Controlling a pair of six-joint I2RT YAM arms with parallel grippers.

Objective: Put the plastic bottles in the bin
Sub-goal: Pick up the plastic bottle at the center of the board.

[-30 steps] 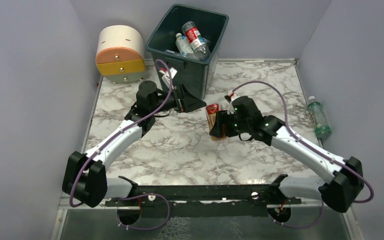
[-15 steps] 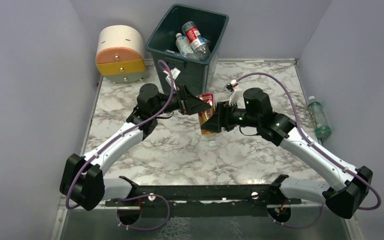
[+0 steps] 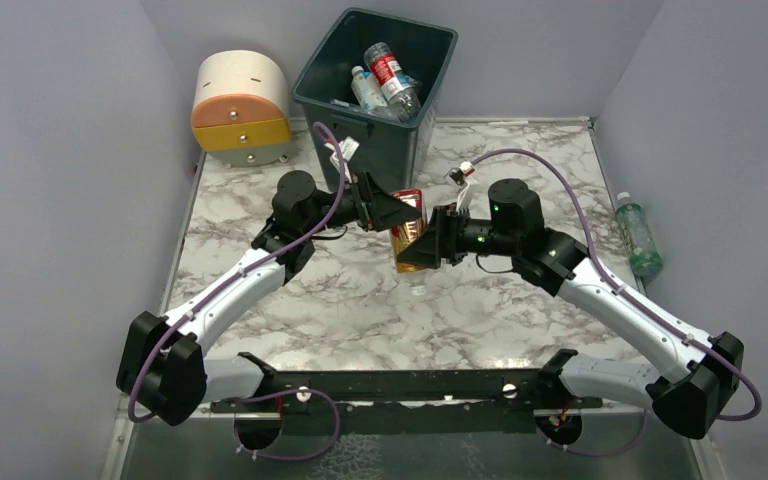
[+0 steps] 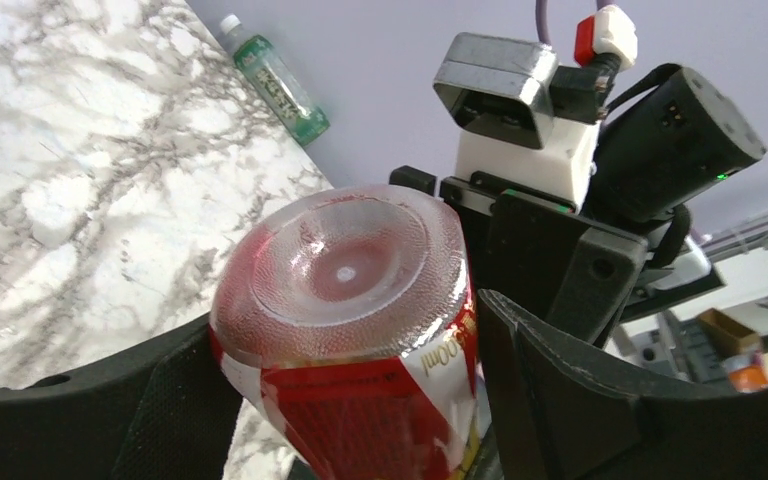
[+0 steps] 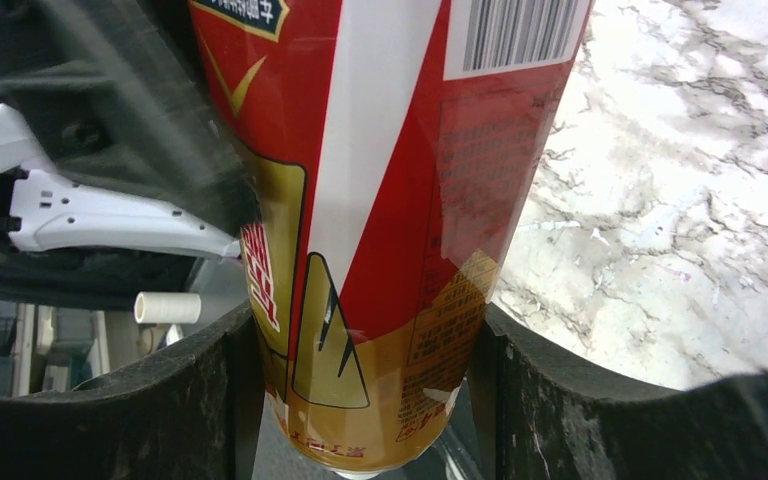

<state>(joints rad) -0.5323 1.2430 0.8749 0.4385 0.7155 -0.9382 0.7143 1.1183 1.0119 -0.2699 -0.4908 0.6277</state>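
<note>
A plastic bottle [image 3: 408, 225] with a red, white and gold label hangs above the table's middle, in front of the dark green bin [image 3: 380, 150]. My right gripper [image 3: 415, 250] is shut on its lower, gold part [image 5: 390, 150]. My left gripper [image 3: 405, 212] straddles the bottle's clear base [image 4: 345, 260], jaws close on both sides with a thin gap on one, still open. Both grippers show in the wrist views, the left gripper [image 4: 345, 330] and the right gripper [image 5: 365, 330]. A few bottles [image 3: 385, 75] lie inside the bin. One green bottle [image 3: 638, 235] lies at the table's far right edge.
A rounded cream, orange and yellow drawer unit [image 3: 240, 105] stands at the back left beside the bin. Grey walls close in the table on three sides. The green bottle [image 4: 275, 80] lies against the right wall.
My right arm lifted the bottle and carried it left towards the bin. My left gripper swung right to meet it and has narrowed around the bottle's base.
</note>
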